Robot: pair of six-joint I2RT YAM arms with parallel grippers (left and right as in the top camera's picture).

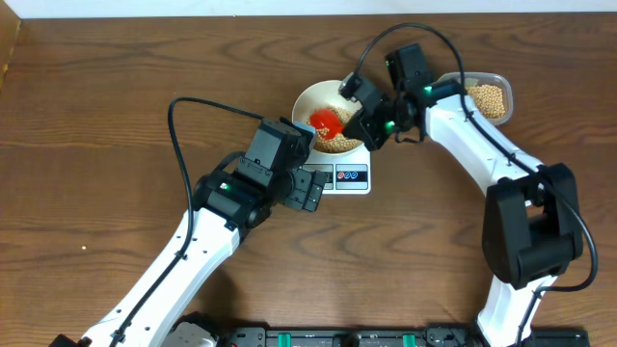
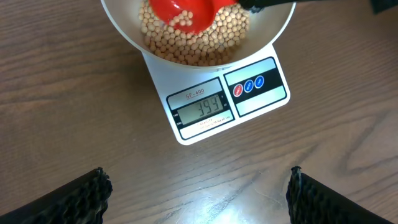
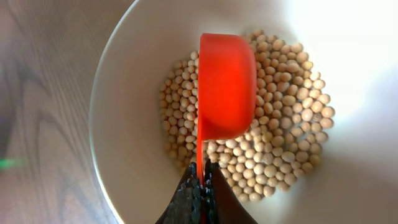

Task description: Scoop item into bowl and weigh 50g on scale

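The white bowl (image 1: 307,96) stands on the white scale (image 1: 352,176) with a heap of tan beans (image 3: 286,124) inside. My right gripper (image 3: 200,186) is shut on the thin handle of a red scoop (image 3: 227,87), which is tipped on its side just above the beans. In the left wrist view the scale (image 2: 261,102) shows its grey display (image 2: 202,109) reading 393, below the bowl (image 2: 124,31) and scoop (image 2: 183,12). My left gripper (image 2: 199,193) hovers over bare table in front of the scale, open, with nothing between its fingers (image 2: 81,199).
A clear plastic container (image 1: 490,99) holding more beans sits at the back right, behind the right arm. The left arm (image 1: 231,198) reaches in from the front left, and its gripper (image 1: 310,189) is close to the scale's left front corner.
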